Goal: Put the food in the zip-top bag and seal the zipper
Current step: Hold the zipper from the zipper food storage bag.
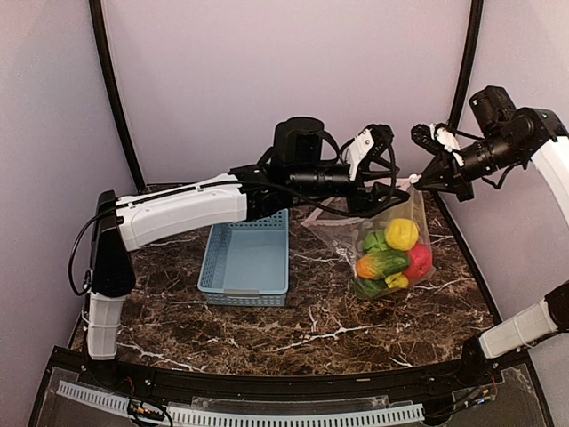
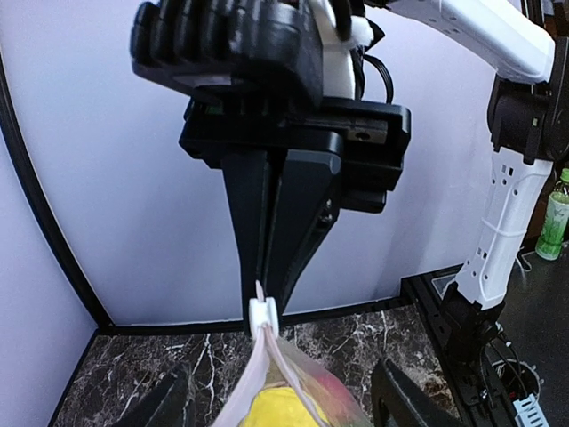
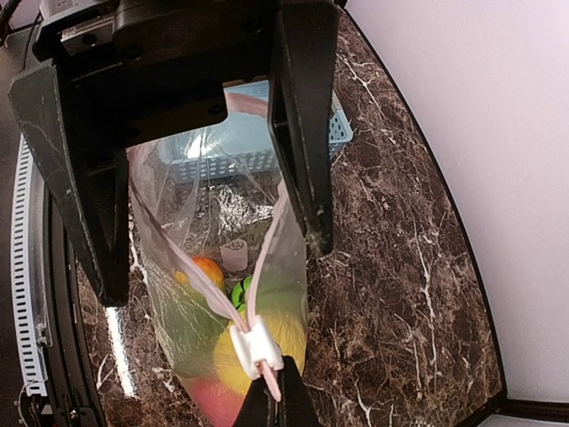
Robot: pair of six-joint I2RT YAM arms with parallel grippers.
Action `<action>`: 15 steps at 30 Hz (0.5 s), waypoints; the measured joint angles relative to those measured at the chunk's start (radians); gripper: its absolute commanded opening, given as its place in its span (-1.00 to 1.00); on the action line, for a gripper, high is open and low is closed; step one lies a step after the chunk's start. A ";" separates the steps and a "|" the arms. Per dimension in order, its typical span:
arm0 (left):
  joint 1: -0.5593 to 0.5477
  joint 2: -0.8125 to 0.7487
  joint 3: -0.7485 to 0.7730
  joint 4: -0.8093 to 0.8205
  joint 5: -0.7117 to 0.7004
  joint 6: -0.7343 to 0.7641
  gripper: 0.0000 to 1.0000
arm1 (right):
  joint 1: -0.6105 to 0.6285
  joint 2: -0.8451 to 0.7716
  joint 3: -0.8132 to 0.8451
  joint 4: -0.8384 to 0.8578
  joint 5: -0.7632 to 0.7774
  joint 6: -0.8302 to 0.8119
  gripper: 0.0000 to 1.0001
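Observation:
The clear zip-top bag [image 1: 336,224] hangs between my two grippers, its bottom low over the marble table. Inside it is the food: yellow lemon [image 1: 402,233], pink-red ball [image 1: 420,261], green pepper [image 1: 373,240], orange [image 1: 364,267], striped melon [image 1: 388,262] and banana [image 1: 396,281]. My right gripper [image 3: 277,402] is shut on the zipper's end, just past the white slider [image 3: 255,345]. From the slider the zipper's two pink strips [image 3: 169,233] spread apart. My left gripper [image 1: 379,197] is open, its fingers [image 3: 302,151] straddling the bag's mouth. The slider also shows in the left wrist view [image 2: 264,313].
A light blue slatted basket [image 1: 247,258] stands on the dark marble table [image 1: 293,334] left of the bag. The left arm [image 1: 182,209] reaches across above the basket. A green bottle [image 2: 556,213] stands off the table beyond the right arm's base.

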 measured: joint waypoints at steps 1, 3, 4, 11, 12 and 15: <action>-0.002 0.005 0.012 0.002 0.000 -0.007 0.25 | 0.001 -0.005 -0.003 0.000 0.000 0.000 -1.00; -0.004 0.015 0.037 0.006 -0.005 -0.021 0.11 | 0.003 -0.014 -0.006 -0.001 0.001 0.000 -1.00; -0.005 0.019 0.045 0.010 -0.008 -0.025 0.07 | 0.004 -0.018 -0.008 -0.003 0.001 0.001 -1.00; -0.008 0.056 0.099 0.024 -0.023 -0.064 -0.17 | 0.011 -0.024 -0.018 -0.005 -0.007 0.010 -1.00; -0.008 0.063 0.104 0.024 -0.023 -0.071 -0.18 | 0.011 -0.024 -0.020 -0.006 -0.009 0.013 -1.00; -0.009 0.075 0.109 0.027 -0.019 -0.087 -0.21 | 0.012 -0.024 -0.021 -0.007 -0.008 0.024 -1.00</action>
